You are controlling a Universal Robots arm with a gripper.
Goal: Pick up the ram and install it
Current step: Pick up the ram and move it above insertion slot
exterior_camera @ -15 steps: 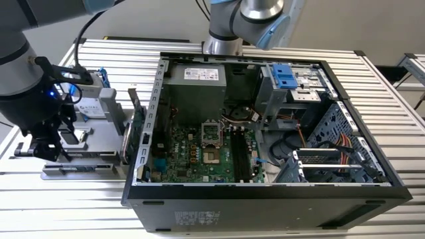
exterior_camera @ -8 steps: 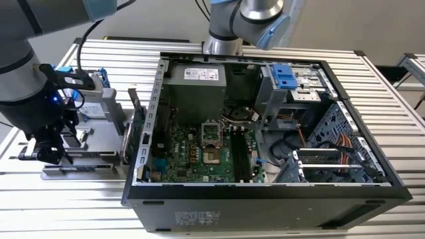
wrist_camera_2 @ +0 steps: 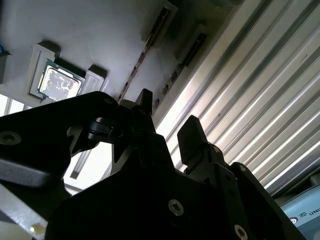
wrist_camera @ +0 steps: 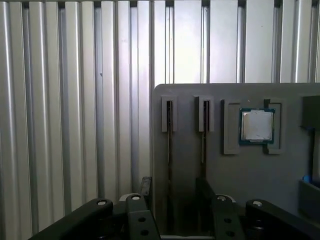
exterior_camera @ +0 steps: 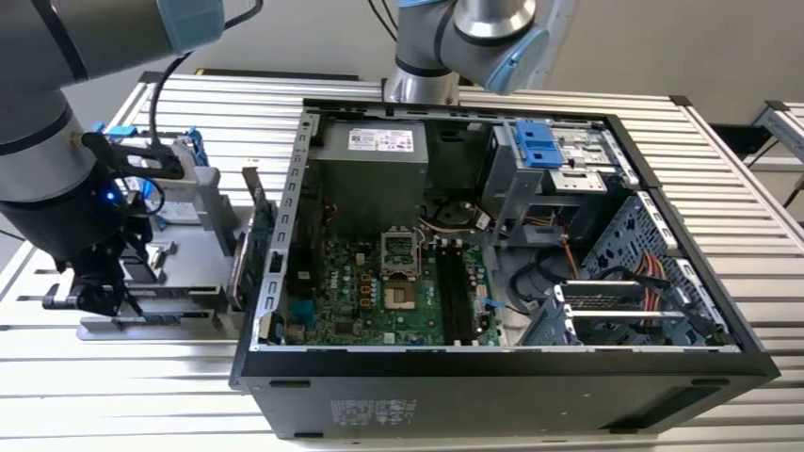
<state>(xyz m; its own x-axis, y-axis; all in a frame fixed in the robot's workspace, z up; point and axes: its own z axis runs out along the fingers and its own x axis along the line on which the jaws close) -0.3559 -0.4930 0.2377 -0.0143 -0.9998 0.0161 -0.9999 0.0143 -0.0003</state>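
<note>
Your gripper (wrist_camera: 173, 186), jaws parted, hangs over the grey tray (wrist_camera: 250, 175); the ram (wrist_camera: 169, 131) stands on edge just ahead, its long axis running straight out between them.

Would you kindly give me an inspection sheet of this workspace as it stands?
Surface: slatted metal table bearing an open computer case and a grey parts tray.
Job's things: ram edge-on in a tray slot; motherboard's black slots look empty.
Clutter: processor and bracketed drive on the tray.
Gripper: gripper open, over the tray near the ram.
Cables: orange leads inside the case.
Surroundings: another slatted frame at the exterior view's right.
</note>
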